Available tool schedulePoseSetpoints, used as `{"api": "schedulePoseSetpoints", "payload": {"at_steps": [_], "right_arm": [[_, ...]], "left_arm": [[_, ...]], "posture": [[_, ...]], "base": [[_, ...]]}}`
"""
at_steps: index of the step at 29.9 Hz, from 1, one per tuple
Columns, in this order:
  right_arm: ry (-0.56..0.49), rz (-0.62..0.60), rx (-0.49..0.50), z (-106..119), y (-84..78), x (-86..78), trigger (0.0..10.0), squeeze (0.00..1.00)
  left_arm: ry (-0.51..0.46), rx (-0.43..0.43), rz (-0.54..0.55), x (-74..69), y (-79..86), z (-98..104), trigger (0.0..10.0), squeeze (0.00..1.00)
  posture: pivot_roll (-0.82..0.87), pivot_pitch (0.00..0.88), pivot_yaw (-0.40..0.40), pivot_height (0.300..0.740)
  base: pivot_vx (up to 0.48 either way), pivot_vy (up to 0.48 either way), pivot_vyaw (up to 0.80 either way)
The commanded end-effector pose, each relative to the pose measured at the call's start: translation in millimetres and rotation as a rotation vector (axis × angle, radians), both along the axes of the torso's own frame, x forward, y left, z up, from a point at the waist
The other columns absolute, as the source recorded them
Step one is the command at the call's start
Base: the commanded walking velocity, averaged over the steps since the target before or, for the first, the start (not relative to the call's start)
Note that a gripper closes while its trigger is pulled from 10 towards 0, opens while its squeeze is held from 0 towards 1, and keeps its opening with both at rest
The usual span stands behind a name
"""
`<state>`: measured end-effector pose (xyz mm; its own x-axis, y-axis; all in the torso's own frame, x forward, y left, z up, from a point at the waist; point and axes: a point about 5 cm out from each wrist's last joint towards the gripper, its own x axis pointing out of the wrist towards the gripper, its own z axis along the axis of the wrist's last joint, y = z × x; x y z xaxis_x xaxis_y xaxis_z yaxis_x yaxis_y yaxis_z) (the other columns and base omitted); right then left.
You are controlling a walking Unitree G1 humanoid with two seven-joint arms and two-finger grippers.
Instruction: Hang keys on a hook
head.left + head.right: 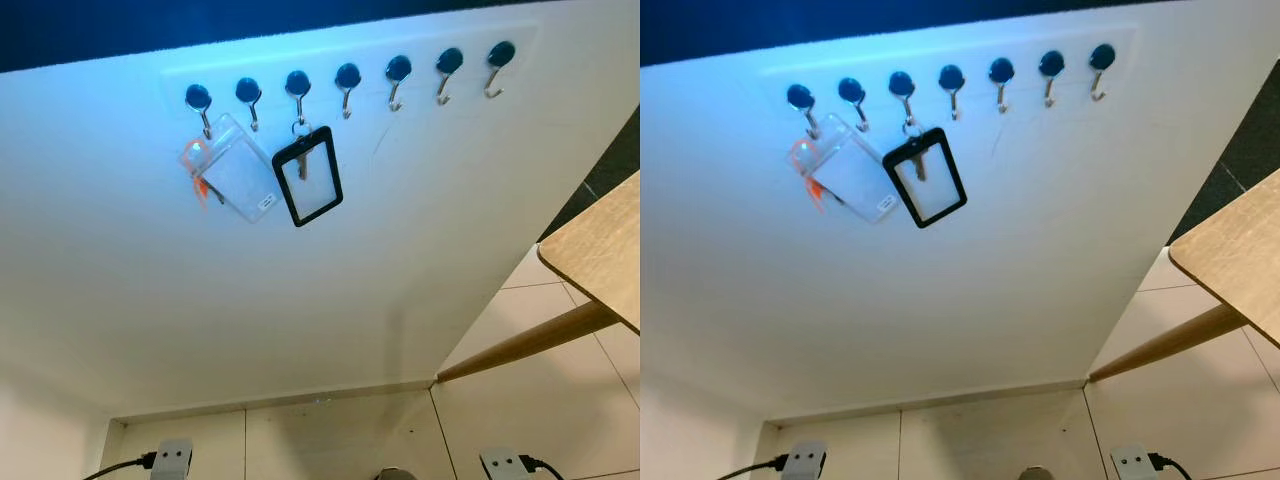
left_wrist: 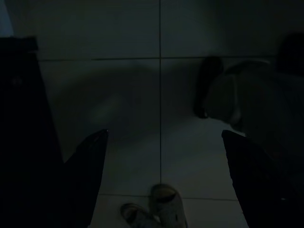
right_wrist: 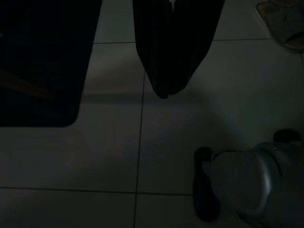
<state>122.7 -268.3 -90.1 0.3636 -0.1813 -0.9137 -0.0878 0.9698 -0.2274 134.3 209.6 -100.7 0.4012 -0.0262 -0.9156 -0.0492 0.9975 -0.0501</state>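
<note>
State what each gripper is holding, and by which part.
Nothing is held. The left gripper hangs over the floor tiles with its fingers spread and nothing between them. The right gripper points at the floor, fingers together, nothing in them.

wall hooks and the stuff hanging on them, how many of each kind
wall hooks: 7
clear badge holder with an orange tag: 1, on the leftmost hook
black-framed holder with a key inside: 1, on the third hook from the left
total: 9
</note>
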Motion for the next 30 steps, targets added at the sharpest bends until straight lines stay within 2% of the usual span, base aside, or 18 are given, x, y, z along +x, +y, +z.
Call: {"api": "schedulePoseSetpoints", "payload": {"at_steps": [1,4,5,7,10,13,16,24,30], "right_arm": [[0.026,-0.02,0.013,-5.0,7.7,-7.3,10.0,0.0],[0.013,-0.02,0.007,-3.3,8.8,-0.2,10.0,0.0],[-0.016,-0.026,0.007,0.0,9.0,10.2,10.0,0.0],[-0.032,-0.029,0.009,1.9,9.9,16.7,10.0,0.0],[-0.041,-0.03,0.012,2.9,11.1,20.2,10.0,0.0],[-0.07,0.003,0.024,5.7,19.4,34.0,10.0,0.0],[-0.062,0.03,0.027,4.2,24.7,33.9,10.0,0.0],[-0.016,0.032,0.026,-2.5,25.0,16.5,10.0,0.0],[0.001,0.029,0.023,-4.8,23.9,8.8,10.0,0.0]], "left_arm": [[0.039,0.008,0.003,-9.2,-1.6,-3.6,10.0,0.0],[0.026,0.007,0.021,-5.9,-0.4,-2.4,10.0,0.0],[0.028,0.016,0.014,-5.5,0.9,-2.1,10.0,0.0],[0.03,0.02,0.014,-5.7,1.7,-2.0,10.0,0.0],[0.031,0.021,0.017,-6.2,2.2,-2.1,10.0,0.0],[0.031,0.02,0.013,-6.2,2.9,-2.0,10.0,0.0],[0.035,0.021,0.01,-7.8,3.0,-2.4,10.0,0.0],[0.067,0.021,0.004,-19.8,2.9,-6.0,10.0,0.0],[0.063,0.009,-0.024,-19.2,-1.7,-6.5,10.0,0.0]], "posture": [[-0.11,0.108,0.072,0.74],[-0.1,0.097,0.07,0.74],[-0.1,0.066,0.07,0.74],[-0.1,0.039,0.077,0.74],[-0.1,0.039,0.077,0.74],[-0.1,0.05,0.088,0.74],[-0.08,0.06,0.088,0.74],[-0.1,0.079,0.079,0.74],[-0.1,0.087,0.08,0.74]], "base": [[-0.24,0.0,0.0],[-0.266,0.0,0.0],[-0.266,0.0,0.0],[-0.27,0.0,0.0],[-0.277,0.0,0.0],[-0.287,0.0,0.0],[-0.289,0.0,0.0],[-0.291,0.0,0.0],[-0.29,0.0,0.0]]}}
